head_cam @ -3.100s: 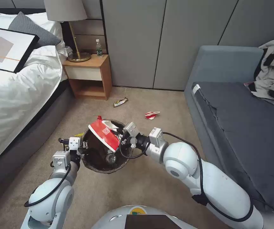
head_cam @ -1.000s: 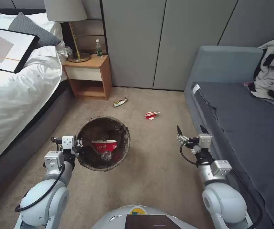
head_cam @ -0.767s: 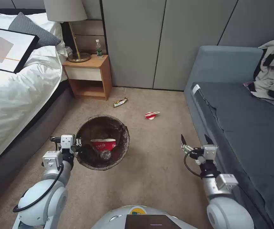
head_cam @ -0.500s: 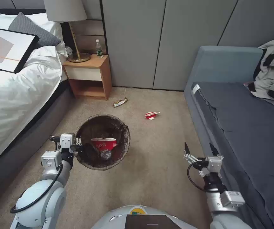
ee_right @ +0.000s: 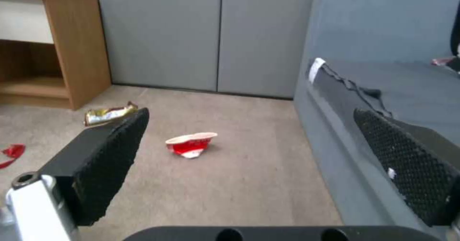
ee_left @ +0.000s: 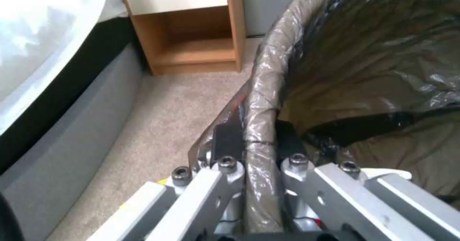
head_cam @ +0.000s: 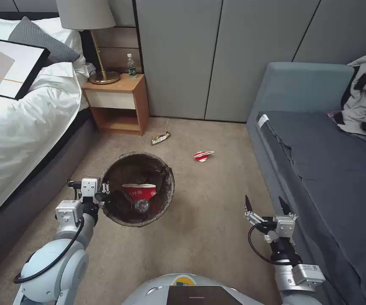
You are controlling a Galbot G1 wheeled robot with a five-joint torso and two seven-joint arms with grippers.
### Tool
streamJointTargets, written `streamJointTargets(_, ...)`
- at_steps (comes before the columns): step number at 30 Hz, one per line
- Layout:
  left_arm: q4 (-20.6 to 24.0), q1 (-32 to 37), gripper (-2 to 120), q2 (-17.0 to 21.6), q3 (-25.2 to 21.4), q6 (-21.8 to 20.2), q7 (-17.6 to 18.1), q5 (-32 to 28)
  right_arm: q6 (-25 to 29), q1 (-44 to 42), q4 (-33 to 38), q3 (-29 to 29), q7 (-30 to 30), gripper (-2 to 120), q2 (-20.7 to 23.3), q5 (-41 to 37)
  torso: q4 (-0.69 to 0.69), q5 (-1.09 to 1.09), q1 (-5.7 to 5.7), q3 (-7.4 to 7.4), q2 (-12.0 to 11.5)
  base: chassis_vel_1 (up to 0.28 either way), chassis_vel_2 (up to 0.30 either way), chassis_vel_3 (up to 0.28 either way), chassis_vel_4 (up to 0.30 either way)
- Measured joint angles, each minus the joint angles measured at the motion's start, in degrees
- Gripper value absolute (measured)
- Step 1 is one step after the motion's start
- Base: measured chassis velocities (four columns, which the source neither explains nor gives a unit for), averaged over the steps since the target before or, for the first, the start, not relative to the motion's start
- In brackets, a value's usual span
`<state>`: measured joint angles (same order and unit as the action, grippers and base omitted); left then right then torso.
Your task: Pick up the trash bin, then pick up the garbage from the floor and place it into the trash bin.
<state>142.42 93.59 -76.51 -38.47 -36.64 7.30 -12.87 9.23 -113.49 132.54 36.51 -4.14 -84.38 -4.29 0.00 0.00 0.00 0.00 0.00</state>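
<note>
the trash bin [head_cam: 138, 188] hangs at the carpet's centre, its lined rim pinched by the left gripper [head_cam: 99, 192] at nine o'clock; a red cup [head_cam: 139, 192] and bottle lie inside. the right gripper [head_cam: 265, 205], jaws spread and empty, sits at four o'clock beside the sofa [head_cam: 318, 169]. best to keep the bin level and reach for the crushed cup [head_cam: 202, 155] at one o'clock; open carpet lies between, the wrapper [head_cam: 160, 137] farther at twelve.

bed [head_cam: 17, 123] far left | sofa [head_cam: 318, 161] right | trash bin [head_cam: 166, 199] between, near | crushed cup [head_cam: 202, 155], wrapper [head_cam: 160, 137] on floor beyond it
</note>
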Motion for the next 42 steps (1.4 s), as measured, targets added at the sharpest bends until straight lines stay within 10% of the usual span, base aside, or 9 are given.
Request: streamJointTargets(42,-0.3,-0.1,3,-0.5,0.1,0.0,-0.1,0.2,-0.5,0.9,-0.7,-1.1,-0.2,100,0.4,-0.3,0.00,0.00,0.00,0.00,0.0,-0.089,0.090,0.089,-0.087)
